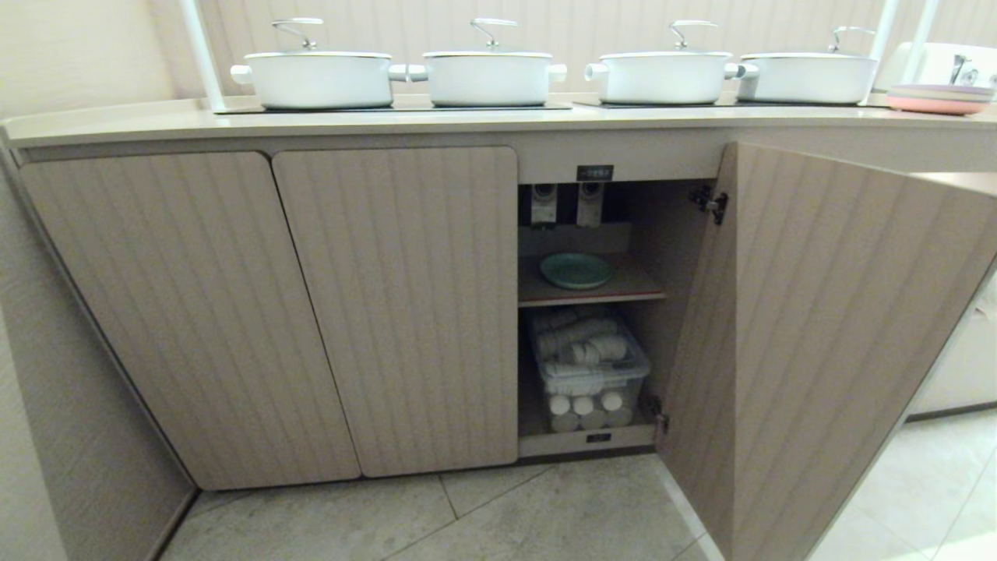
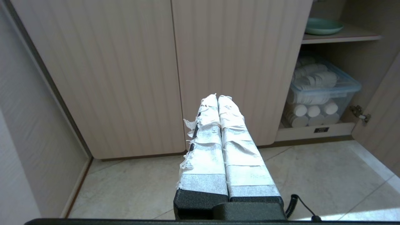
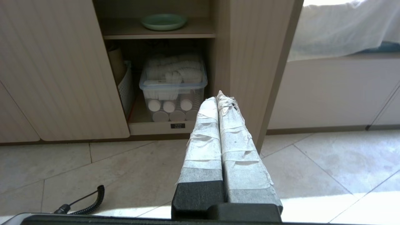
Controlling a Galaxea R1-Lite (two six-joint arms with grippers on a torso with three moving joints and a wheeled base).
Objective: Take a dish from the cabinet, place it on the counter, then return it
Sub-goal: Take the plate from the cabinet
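The dish (image 1: pixel 576 269) lies flat on the wooden shelf (image 1: pixel 623 288) inside the open cabinet (image 1: pixel 818 327), under the table (image 1: pixel 467 118). It looks glossy, rigid and likely breakable, so its raised rim seems the place to pinch. Both the left gripper (image 2: pixel 217 97) and right gripper (image 3: pixel 217 97) hang well short, jaws together, empty.

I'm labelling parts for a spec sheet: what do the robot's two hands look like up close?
Both look alike. The left hand and right hand each have two long tapered fingers wrapped in frayed white tape over a black base. A black coiled cable trails beside each.
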